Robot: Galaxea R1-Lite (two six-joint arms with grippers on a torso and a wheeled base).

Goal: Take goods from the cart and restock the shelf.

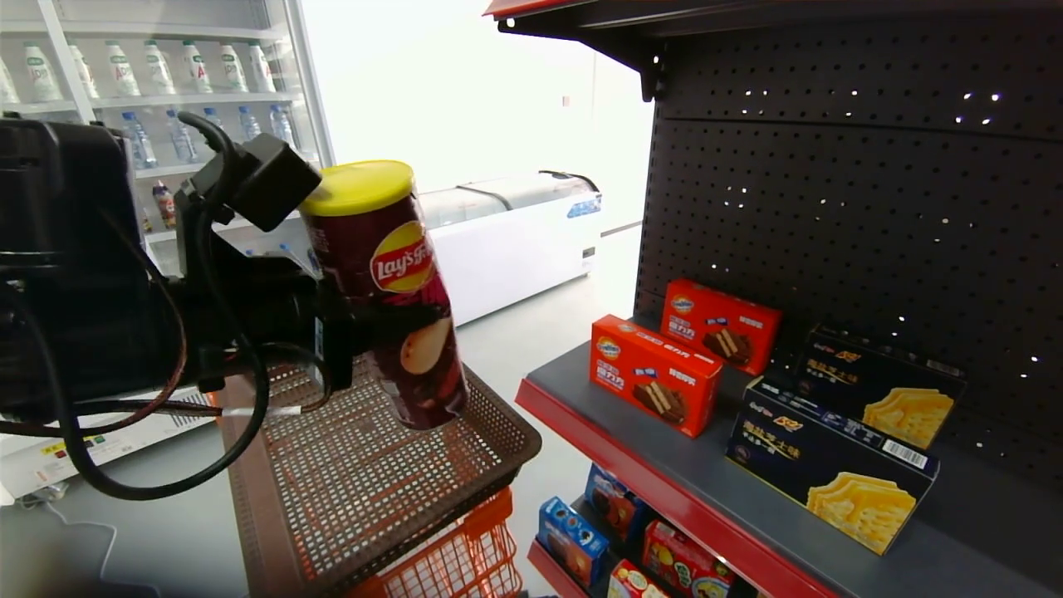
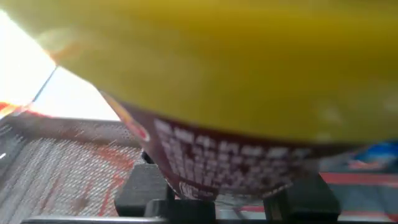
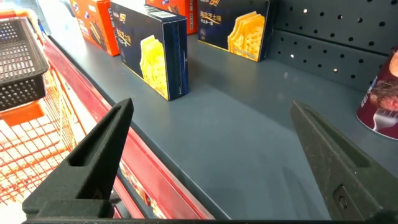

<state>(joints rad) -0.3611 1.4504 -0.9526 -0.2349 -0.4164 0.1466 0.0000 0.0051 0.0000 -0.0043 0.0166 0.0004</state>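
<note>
My left end effector [image 1: 345, 332] is clamped around the middle of one chip can [image 1: 374, 241], which hangs slightly tilted above the cart's brown basket [image 1: 374, 498], apart from the shelf [image 1: 598, 399]. I judge the can light, stiff-walled and slick (crushable if squeezed hard), so mid-body seems the right place to hold it. My right end effector [image 3: 211, 174] is spread wide over the shelf. Count: one can held, two red boxes [image 1: 656, 374], two dark blue boxes [image 1: 830, 465].

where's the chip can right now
Head view, left side: the chip can sits in the left gripper, tilted slightly, above the brown basket and left of the shelf.
</note>
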